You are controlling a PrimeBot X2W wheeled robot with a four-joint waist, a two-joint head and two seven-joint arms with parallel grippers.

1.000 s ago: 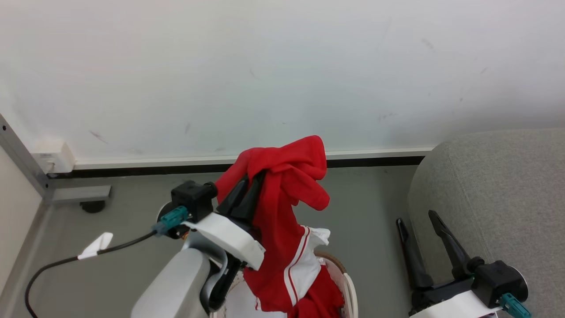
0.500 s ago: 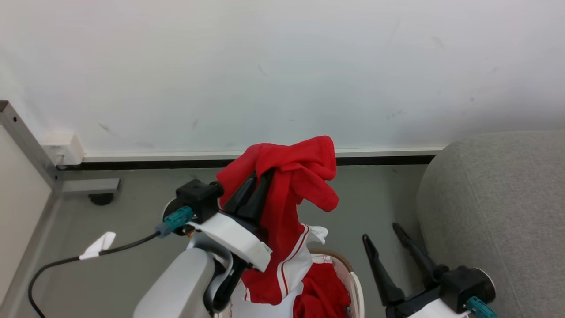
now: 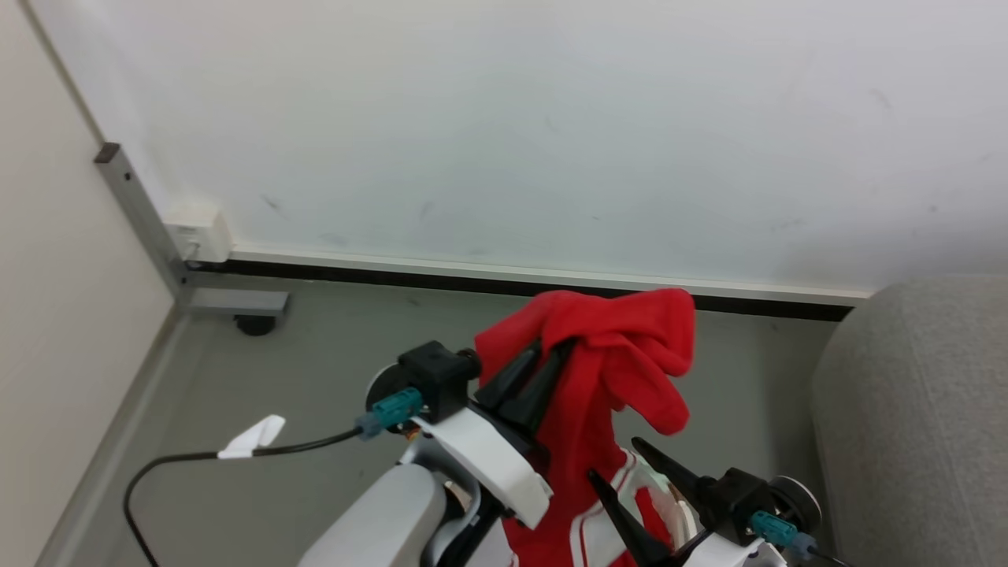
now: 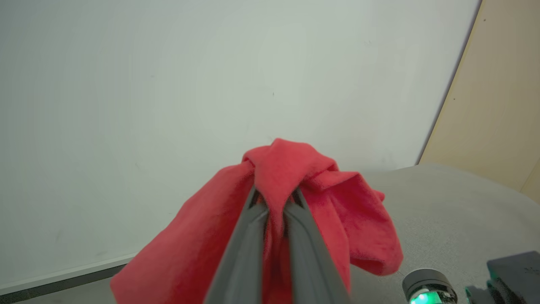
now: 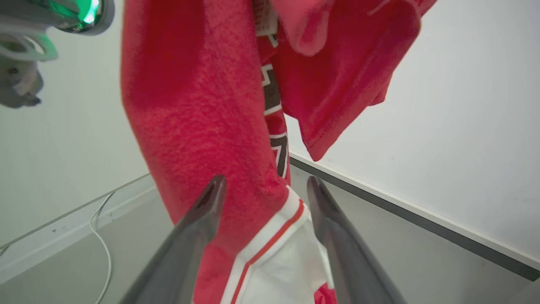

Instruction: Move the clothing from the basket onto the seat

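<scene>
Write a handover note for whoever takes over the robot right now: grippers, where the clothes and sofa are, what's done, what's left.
Left gripper: shut on a red garment, holding it up in the air.
Right gripper: open, fingers either side of the hanging cloth, not gripping.
Sofa: on the robot's right; the garment is not over it yet.
Done: one garment lifted; cannot tell if its lower end has cleared the basket.
Left: carry it right, release on the sofa, then check the basket for more.

clothing (image 3: 606, 370) hangs from left gripper (image 3: 551, 346) | right gripper (image 3: 613, 458) below it (fingers (image 5: 198, 228) straddling it) | seat (image 3: 913, 409) far right
</scene>
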